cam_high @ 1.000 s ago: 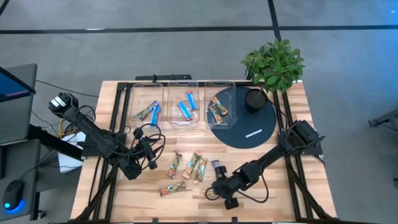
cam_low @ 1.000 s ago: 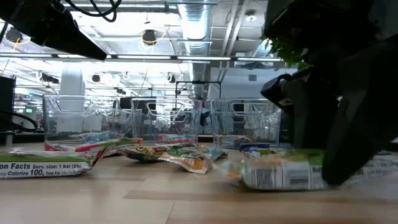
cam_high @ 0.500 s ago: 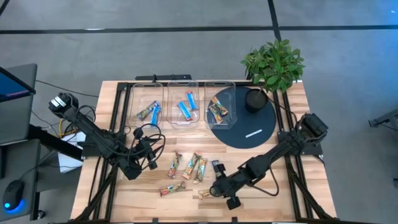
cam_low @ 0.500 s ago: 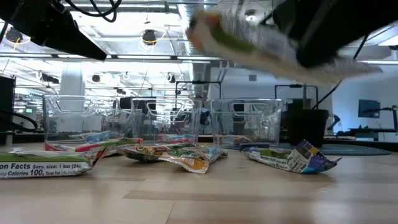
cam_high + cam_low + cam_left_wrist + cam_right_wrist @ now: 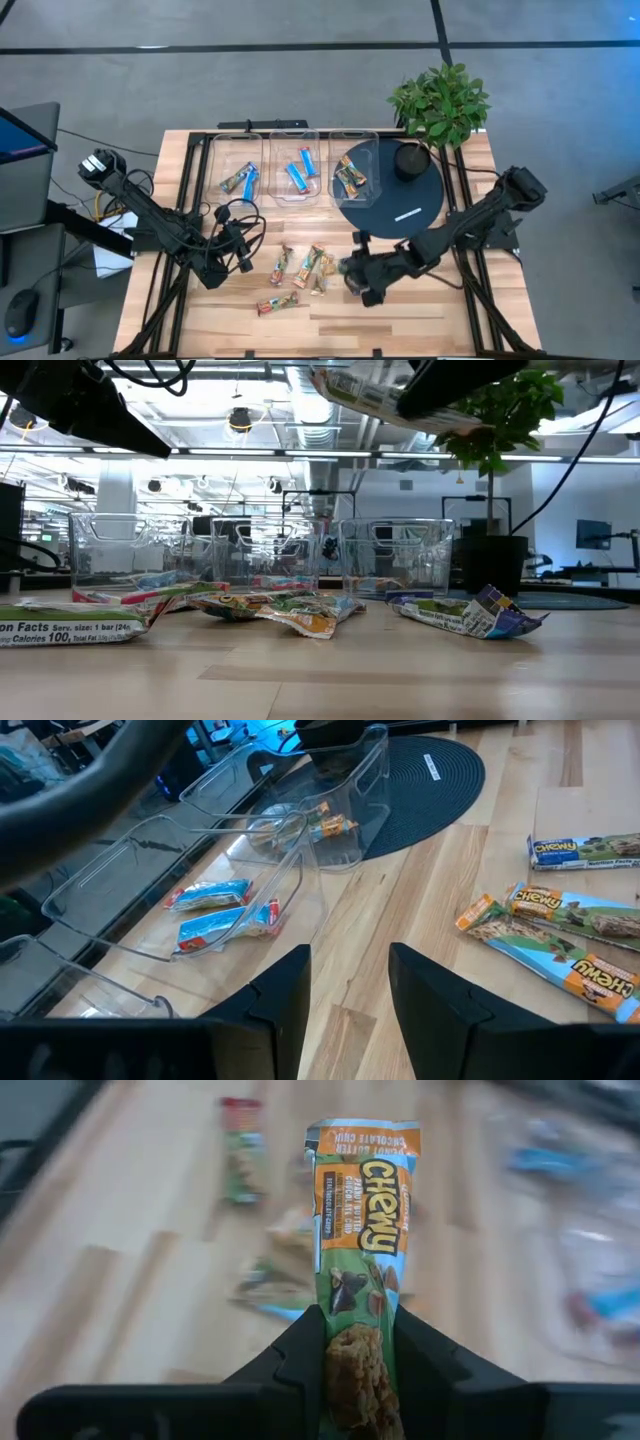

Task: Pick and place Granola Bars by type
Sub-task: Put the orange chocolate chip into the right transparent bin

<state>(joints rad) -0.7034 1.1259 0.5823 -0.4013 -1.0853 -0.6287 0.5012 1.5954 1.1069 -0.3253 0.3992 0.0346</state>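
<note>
Several granola bars lie loose on the wooden table's middle, and one more shows in the low view. More lie in three clear bins at the far side. My right gripper is up in the air, shut on a green-and-orange bar. My left gripper hovers left of the loose bars, open, with nothing between its fingers. My right gripper pinches the green-and-orange bar around its middle between its two fingers. One end of the bar sticks out past the fingertips, in line with them. The fingers slant downward, coming from the table's right side. The bar hangs high above the table, lifted clear, tilted.
A dark round mat lies at the right, partly under the right-hand bin. A black pot stands on it, and a green plant fills the far right corner. Bare wood stretches along the near edge.
My right gripper has risen from the table near the front edge and gone toward the far edge, tipping its fingers more level. The green-and-orange bar has come up with it, lifted clear of the wood. Another bar stays on the table where it lay.
</note>
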